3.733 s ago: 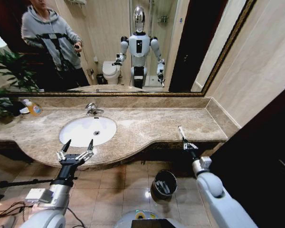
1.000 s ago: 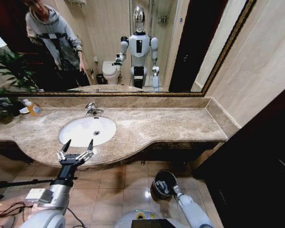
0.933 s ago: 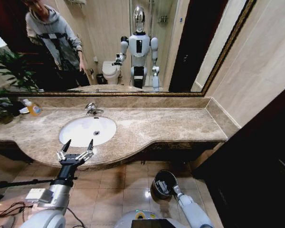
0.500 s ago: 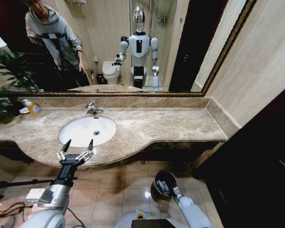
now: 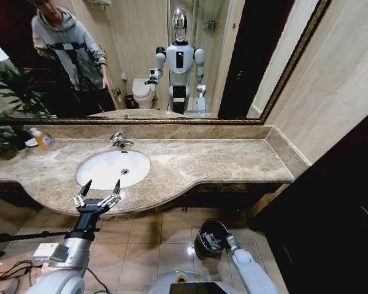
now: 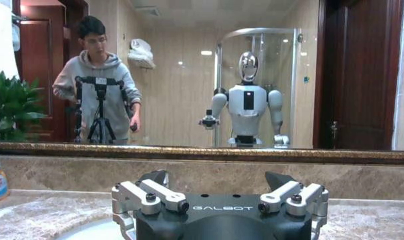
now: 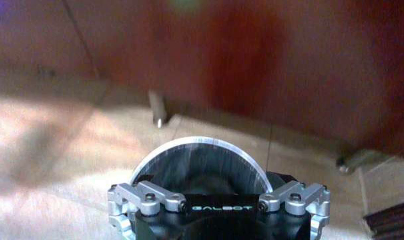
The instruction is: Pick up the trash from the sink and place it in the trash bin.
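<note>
Floor level: right pincer (image 5: 219,240) over trash bin (image 5: 203,231), spread open; left pincer (image 5: 98,192) spread beside sink (image 5: 89,174).

the sink (image 5: 113,168) sits in the left half of the counter (image 5: 221,160), with the faucet (image 5: 118,140) behind it against the back ledge. a bottle (image 5: 43,140) stands on the counter at the far left, well apart from the sink. the left gripper (image 5: 98,191) hangs at the counter's front edge, just before the sink. the trash bin (image 5: 212,235) stands on the floor below the counter's front edge, right of the sink. the right gripper (image 5: 224,240) is low, at the bin's rim.
</note>
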`<state>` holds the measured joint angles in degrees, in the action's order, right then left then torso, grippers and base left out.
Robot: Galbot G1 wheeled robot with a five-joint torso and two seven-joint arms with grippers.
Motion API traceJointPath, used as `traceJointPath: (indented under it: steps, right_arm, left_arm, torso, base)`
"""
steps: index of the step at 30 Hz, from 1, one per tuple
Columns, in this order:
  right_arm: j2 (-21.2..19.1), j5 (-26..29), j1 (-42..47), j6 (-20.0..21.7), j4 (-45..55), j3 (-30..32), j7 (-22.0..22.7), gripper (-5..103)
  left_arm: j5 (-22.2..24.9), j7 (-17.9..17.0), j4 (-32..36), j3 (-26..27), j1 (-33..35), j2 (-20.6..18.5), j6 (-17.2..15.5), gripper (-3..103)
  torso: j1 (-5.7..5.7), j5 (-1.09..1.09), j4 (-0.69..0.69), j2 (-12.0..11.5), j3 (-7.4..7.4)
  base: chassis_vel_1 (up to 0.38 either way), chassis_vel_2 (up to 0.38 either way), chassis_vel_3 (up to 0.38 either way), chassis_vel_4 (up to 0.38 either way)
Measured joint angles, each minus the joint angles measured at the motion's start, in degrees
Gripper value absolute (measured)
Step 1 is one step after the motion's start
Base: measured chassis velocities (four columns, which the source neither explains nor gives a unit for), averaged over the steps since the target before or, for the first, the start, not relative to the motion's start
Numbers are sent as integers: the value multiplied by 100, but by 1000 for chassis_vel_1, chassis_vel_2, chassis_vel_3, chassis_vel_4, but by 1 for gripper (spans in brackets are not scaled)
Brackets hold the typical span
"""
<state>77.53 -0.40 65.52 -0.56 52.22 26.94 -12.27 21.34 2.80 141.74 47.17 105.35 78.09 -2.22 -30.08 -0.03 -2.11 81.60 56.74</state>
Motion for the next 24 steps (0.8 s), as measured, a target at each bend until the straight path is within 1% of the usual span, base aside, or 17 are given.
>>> traceJointPath:
  steps: [1,2,3,4,7,8,11,12,13,14,18,19,22,23,24]
  right_arm:
    - [-39,155,161,47,336,14,0,100]
    - [-69,275,378,3,824,114,25,100]
    - [-94,351,527,-55,1091,193,73,100]
    - [-94,351,527,-55,1091,193,73,100]
    - [-215,1024,1039,-140,1965,399,214,100]
    - [-215,1024,1039,-140,1965,399,214,100]
    - [-255,1625,1562,-252,2935,652,262,100]
    - [-240,1721,1679,-269,3198,709,292,100]
    - [-215,1791,1791,-283,3452,758,319,100]
    - [-215,1791,1791,-283,3452,758,319,100]
    - [-13,1985,2287,-310,4730,945,610,100]
    - [-13,1985,2287,-310,4730,945,610,100]
    - [155,2107,2603,-200,5695,1054,836,100]
    - [155,2107,2603,-200,5695,1054,836,100]
    - [194,2192,2675,-147,5897,1070,870,100]
  left_arm:
    - [0,-1,0,0,0,0,0,100]
    - [0,1,0,0,0,0,0,100]
    - [0,1,1,0,0,0,0,100]
    - [0,1,1,0,0,0,0,100]
    - [0,0,0,0,0,0,0,100]
    - [0,0,0,0,0,0,0,100]
    - [0,0,0,0,0,0,0,100]
    - [0,0,0,0,0,0,0,100]
    - [0,0,0,0,0,0,0,100]
    - [0,0,0,0,0,0,0,100]
    - [0,0,0,0,0,0,0,100]
    - [0,0,0,0,0,0,0,100]
    - [0,0,0,0,0,0,0,100]
    - [0,0,0,0,0,0,0,100]
    - [0,0,0,0,0,0,0,100]
  torso:
    - [0,1,2,0,1]
    - [0,5,0,0,0]
    - [0,3,-1,1,0]
    - [0,3,-1,1,0]
    - [0,3,0,1,0]
    - [0,3,0,1,0]
    - [0,2,2,1,0]
    - [0,4,0,1,0]
    - [0,2,1,1,0]
    - [0,2,1,1,0]
    - [1,1,0,1,0]
    - [1,1,0,1,0]
    - [0,2,0,1,0]
    - [0,2,0,1,0]
    - [0,0,0,1,0]
  base:
    - [0,0,0,0]
    - [0,0,0,0]
    - [0,0,0,0]
    - [0,0,0,0]
    - [0,0,0,0]
    - [0,0,0,0]
    - [0,0,0,0]
    - [0,0,0,0]
    - [0,0,0,0]
    - [0,0,0,0]
    - [0,0,0,0]
    - [0,0,0,0]
    - [0,0,0,0]
    - [0,0,0,0]
    - [0,0,0,0]
